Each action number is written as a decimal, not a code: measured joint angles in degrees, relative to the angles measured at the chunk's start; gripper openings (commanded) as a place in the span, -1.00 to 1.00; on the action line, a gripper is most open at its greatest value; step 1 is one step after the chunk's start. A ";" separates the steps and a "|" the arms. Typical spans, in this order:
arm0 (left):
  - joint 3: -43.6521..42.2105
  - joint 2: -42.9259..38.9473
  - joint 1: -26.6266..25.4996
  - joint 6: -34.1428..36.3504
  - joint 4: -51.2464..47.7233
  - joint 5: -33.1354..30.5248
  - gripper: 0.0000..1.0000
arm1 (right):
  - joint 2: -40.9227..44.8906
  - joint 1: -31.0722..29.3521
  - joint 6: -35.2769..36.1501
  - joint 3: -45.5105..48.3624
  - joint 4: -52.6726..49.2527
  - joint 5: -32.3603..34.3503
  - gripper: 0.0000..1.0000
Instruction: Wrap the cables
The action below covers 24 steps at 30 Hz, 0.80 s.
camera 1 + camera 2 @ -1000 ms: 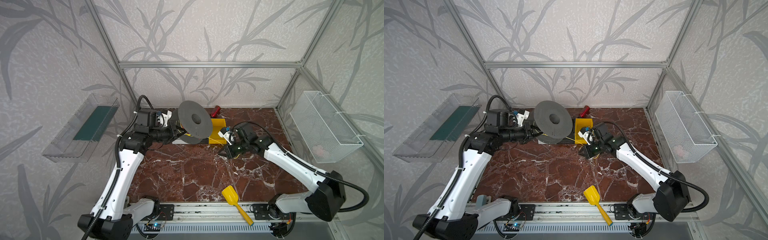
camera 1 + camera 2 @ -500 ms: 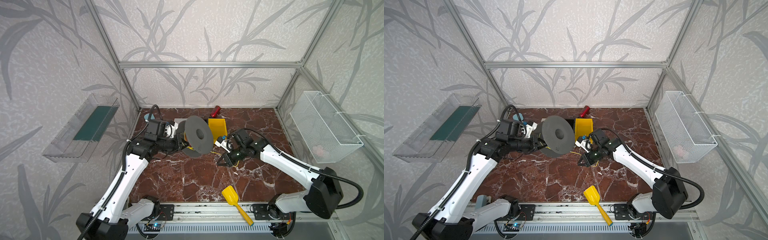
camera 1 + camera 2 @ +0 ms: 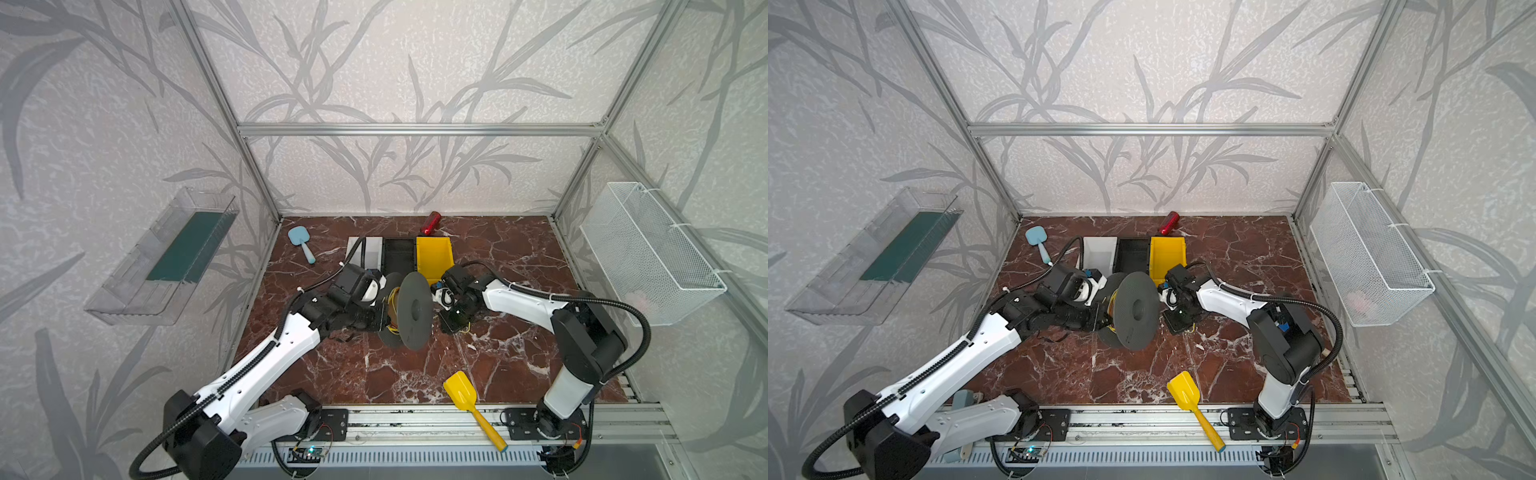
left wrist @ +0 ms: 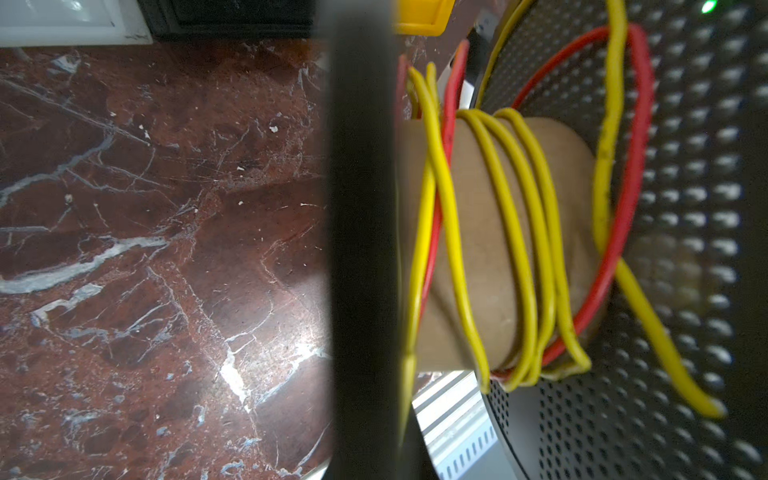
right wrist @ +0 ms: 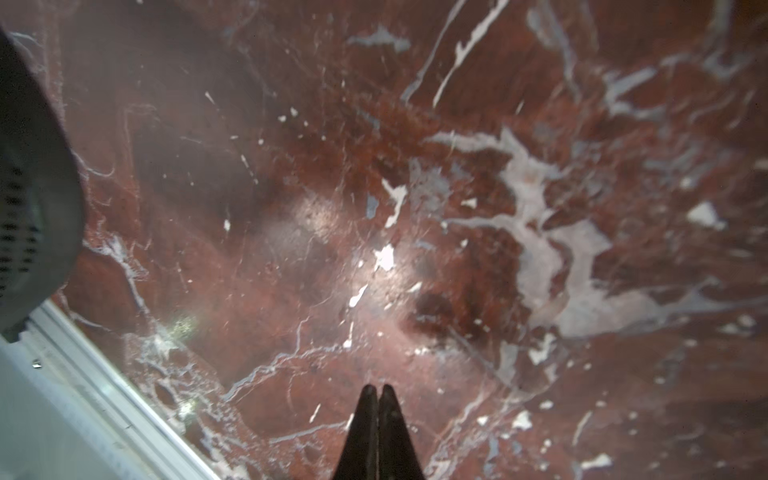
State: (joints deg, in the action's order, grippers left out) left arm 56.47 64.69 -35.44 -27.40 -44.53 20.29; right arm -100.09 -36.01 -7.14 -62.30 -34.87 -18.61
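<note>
The cables [image 4: 515,249] are thin yellow wire, wound in several loose turns with a red wire [image 4: 623,232] round the cardboard core of a grey perforated spool [image 3: 411,309] [image 3: 1136,309]. A loose yellow end [image 4: 665,353] hangs off the far flange. My left gripper [image 3: 384,318] [image 3: 1100,318] is shut on the spool's near flange [image 4: 361,249] and holds it on edge just above the marble. My right gripper [image 5: 377,388] [image 3: 451,322] is shut beside the spool with nothing between its tips. A short bit of yellow wire [image 3: 466,328] shows at its side in both top views.
White [image 3: 365,249], black [image 3: 399,253] and yellow [image 3: 434,257] bins stand behind the spool, with a red cylinder [image 3: 431,217] at the back wall. A blue paddle [image 3: 301,241] lies back left. A yellow shovel [image 3: 465,395] lies at the front edge. A wire basket [image 3: 648,257] hangs on the right wall.
My left arm has brought the spool down and toward the front, turning it more edge-on. My right gripper has moved down toward the table, staying beside the spool.
</note>
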 measured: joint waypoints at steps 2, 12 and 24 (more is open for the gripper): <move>-0.63 1.27 -2.67 0.35 0.42 -2.21 -1.00 | -0.72 0.39 0.70 0.00 0.61 0.15 -0.70; -1.51 6.51 -7.93 1.42 0.98 -9.25 -1.00 | -3.21 1.38 3.04 -0.11 2.01 -1.44 0.11; 0.61 8.72 -10.40 1.92 0.04 -12.68 -1.00 | 10.45 7.72 2.03 -1.20 0.13 -3.93 0.04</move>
State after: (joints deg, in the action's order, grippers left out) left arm 57.08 73.41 -45.84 -25.47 -44.49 7.62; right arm -89.65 -28.29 -5.10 -63.51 -34.74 -22.55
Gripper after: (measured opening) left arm 0.077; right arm 0.535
